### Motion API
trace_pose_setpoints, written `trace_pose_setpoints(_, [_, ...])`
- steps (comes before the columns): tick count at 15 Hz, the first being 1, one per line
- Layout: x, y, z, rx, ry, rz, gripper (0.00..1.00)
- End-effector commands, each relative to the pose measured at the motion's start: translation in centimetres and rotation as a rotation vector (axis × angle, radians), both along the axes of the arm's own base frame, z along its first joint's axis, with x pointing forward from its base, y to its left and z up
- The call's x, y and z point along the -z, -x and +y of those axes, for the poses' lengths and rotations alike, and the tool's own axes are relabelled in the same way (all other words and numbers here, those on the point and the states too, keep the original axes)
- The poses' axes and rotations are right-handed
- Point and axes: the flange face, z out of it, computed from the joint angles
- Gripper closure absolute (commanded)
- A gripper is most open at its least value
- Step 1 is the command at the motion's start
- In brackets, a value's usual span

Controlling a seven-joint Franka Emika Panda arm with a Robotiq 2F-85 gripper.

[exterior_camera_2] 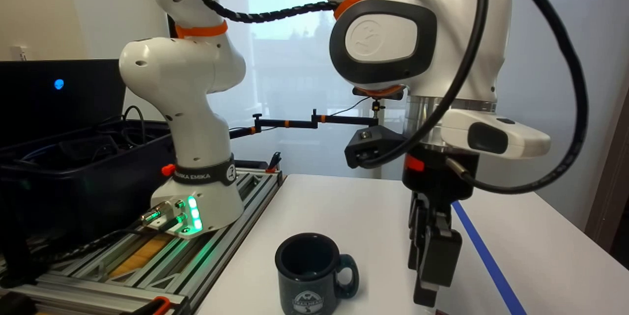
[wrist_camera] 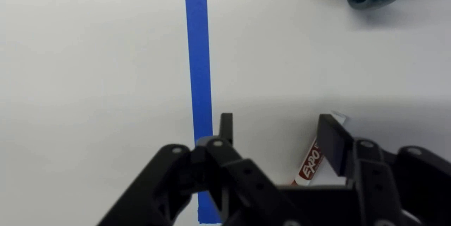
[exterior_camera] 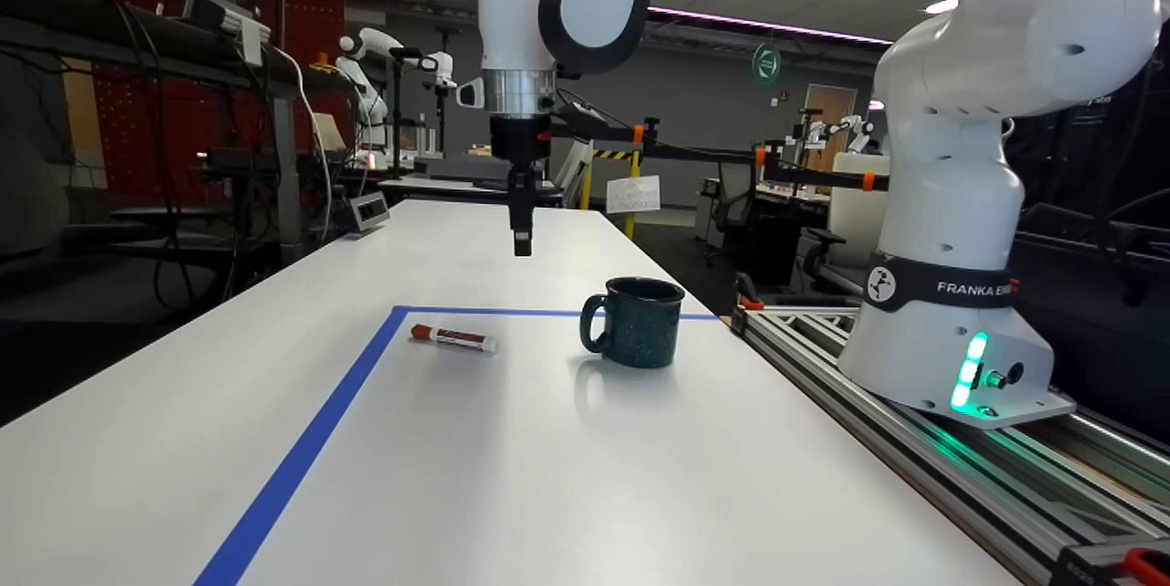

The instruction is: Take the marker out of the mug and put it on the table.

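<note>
In an exterior view, see the marker (exterior_camera: 457, 339) lying flat on the table (exterior_camera: 640, 476), inside the corner of the blue tape line (exterior_camera: 311, 440), well apart from the mug (exterior_camera: 643, 325). Not done yet! Catch the fingers (exterior_camera: 521, 211) hanging above the table, side-on; can't tell the gap. Expect a light, stiff, smooth barrel, apt to roll: pinch it mid-length, squarely across.

In an exterior view, look down into the mug: no marker in the visible part, something not shown side-on. Get a pale badge (exterior_camera_2: 308, 301), but only a reddish sliver (exterior_camera_2: 440, 312) at the bottom edge, too little to name.

Wrist view: read EXPO on the label (wrist_camera: 311, 164), see the fingers plainly spread, gripping nothing, with part of the marker hidden behind one.
</note>
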Motion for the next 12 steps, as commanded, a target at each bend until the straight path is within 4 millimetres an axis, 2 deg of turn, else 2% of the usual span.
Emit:
trace_pose_setpoints(1, [-1.7,0.8,1.5,-0.004,0.014,-0.001,0.06])
trace_pose_setpoints(2, [-2.2,1.0,2.0,-0.008,0.013,-0.003,0.01])
trace_pose_setpoints(3, [-2.8,1.3,2.5,-0.010,0.017,-0.006,0.00])
trace_pose_setpoints(7, [-5.9,3.2,5.0,0.029,0.005,0.008,0.00])
trace_pose_setpoints(12, [-8.3,6.8,9.3,0.051,-0.136,0.051,0.00])
